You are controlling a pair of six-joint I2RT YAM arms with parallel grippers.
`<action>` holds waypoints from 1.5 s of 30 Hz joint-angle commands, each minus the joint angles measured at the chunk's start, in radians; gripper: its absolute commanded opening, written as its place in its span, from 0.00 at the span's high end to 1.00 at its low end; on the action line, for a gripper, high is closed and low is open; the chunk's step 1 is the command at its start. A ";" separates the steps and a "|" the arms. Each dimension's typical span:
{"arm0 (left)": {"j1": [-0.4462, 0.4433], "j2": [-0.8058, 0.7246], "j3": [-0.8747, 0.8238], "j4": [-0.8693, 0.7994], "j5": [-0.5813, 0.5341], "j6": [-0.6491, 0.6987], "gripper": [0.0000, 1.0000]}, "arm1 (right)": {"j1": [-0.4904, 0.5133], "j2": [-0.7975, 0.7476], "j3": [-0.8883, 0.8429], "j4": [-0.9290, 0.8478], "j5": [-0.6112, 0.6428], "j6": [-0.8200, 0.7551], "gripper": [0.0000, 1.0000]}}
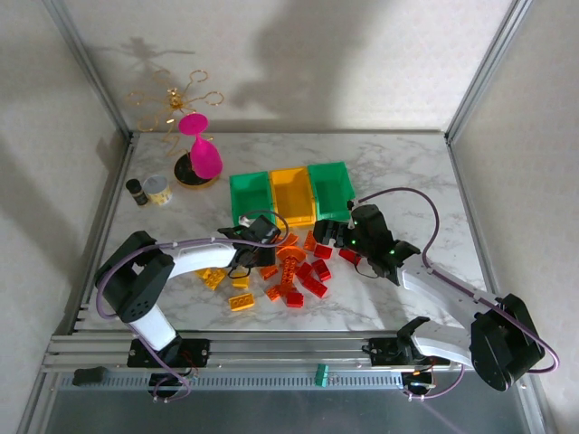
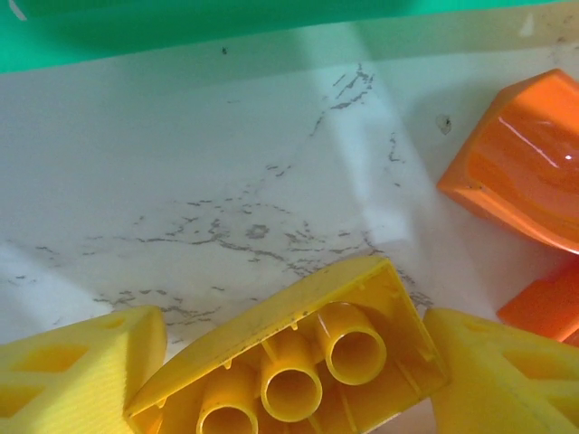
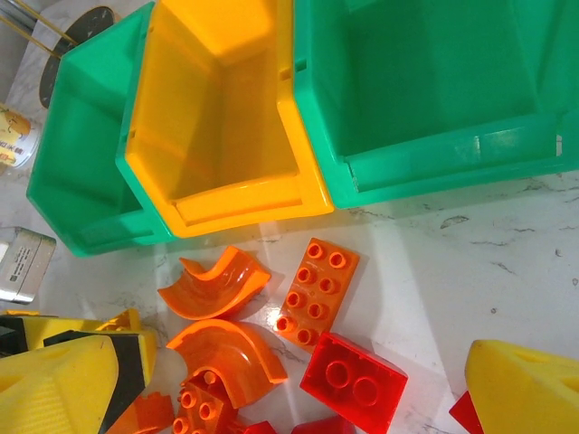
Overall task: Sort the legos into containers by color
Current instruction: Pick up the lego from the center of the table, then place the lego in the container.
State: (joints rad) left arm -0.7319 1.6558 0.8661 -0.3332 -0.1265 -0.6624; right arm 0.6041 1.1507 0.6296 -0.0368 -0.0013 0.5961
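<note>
The table [image 2: 226, 163] is smooth white marble-look stone with grey veins, faintly shiny. The containers [image 3: 244, 203] are glossy moulded plastic. The legos [image 3: 317, 289] are hard, shiny plastic; the orange curved brick [image 2: 525, 163] and the red brick [image 3: 353, 380] look opaque, the yellow brick [image 2: 298, 362] too. The left gripper [image 2: 294, 389] has fingers [image 2: 72, 371] of matt yellow plastic with fine ribbing.

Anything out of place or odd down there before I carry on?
One yellow brick is tipped over, hollow underside showing, between the fingers of the left hand. Otherwise nothing stands out; the three bins stand upright in a row.
</note>
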 commanded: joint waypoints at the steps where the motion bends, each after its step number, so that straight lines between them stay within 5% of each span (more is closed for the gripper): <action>1: -0.007 -0.011 0.021 -0.010 -0.041 -0.009 0.33 | 0.004 0.002 -0.012 0.030 -0.006 0.010 0.01; 11: -0.009 -0.126 0.008 -0.050 -0.051 -0.019 0.39 | 0.005 0.024 0.008 0.047 -0.051 -0.011 0.01; 18: 0.007 -0.189 0.126 -0.151 -0.195 0.043 0.38 | 0.006 0.051 0.039 0.105 -0.086 -0.006 0.01; 30: 0.189 0.032 0.432 -0.110 -0.192 0.187 0.38 | 0.005 0.070 0.075 0.111 -0.020 0.036 0.01; 39: 0.226 0.243 0.616 -0.127 -0.225 0.230 0.30 | 0.006 0.062 0.078 0.111 -0.009 0.035 0.01; 45: 0.229 0.242 0.629 -0.133 -0.202 0.235 0.23 | 0.006 0.054 0.093 0.106 -0.015 0.010 0.01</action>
State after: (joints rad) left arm -0.5110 1.9087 1.4609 -0.4385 -0.3115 -0.4435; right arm 0.6041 1.2190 0.6830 0.0631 -0.0269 0.6205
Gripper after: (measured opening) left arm 0.758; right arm 0.986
